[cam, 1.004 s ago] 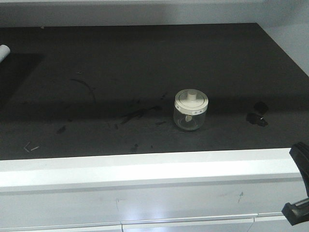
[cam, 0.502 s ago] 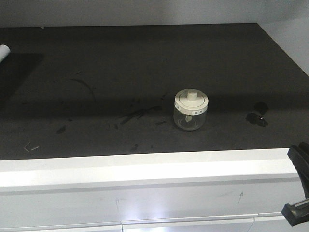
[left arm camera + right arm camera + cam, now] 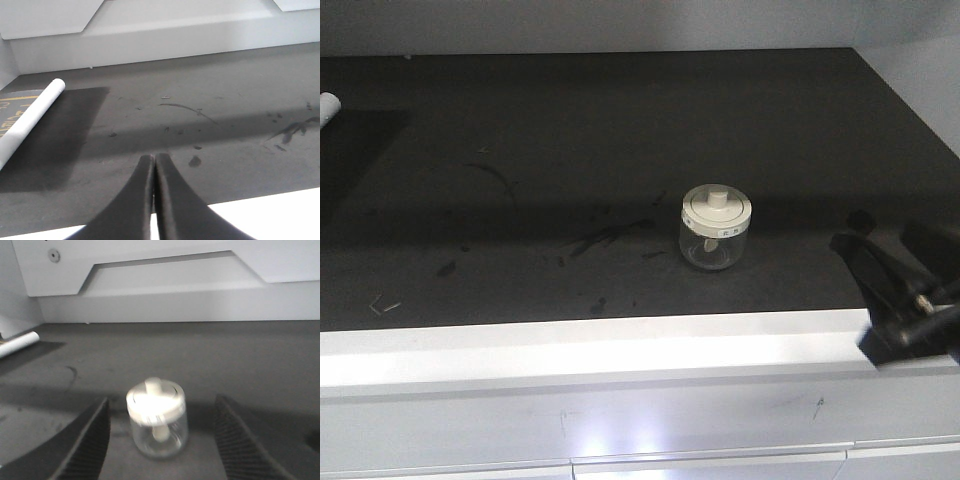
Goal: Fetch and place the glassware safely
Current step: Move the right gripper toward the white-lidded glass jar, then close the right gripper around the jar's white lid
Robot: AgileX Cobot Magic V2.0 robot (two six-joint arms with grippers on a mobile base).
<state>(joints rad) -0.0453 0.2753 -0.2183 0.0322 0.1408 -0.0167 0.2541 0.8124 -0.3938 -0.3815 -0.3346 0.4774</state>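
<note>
Two grippers: R gripper (image 3: 161, 401) jaws wide apart, jar (image 3: 716, 228) upright on bench (image 3: 520, 130), centred just ahead between them, prob. lined up to straddle glass w/o knocking lid (image 3: 717, 207). L gripper (image 3: 154, 167) fingers pressed together, idle.

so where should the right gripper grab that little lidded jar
Grip the jar around its glass body, below the lid, coming in level from the near edge. It stands upright and round, and the open right gripper faces it.
</note>
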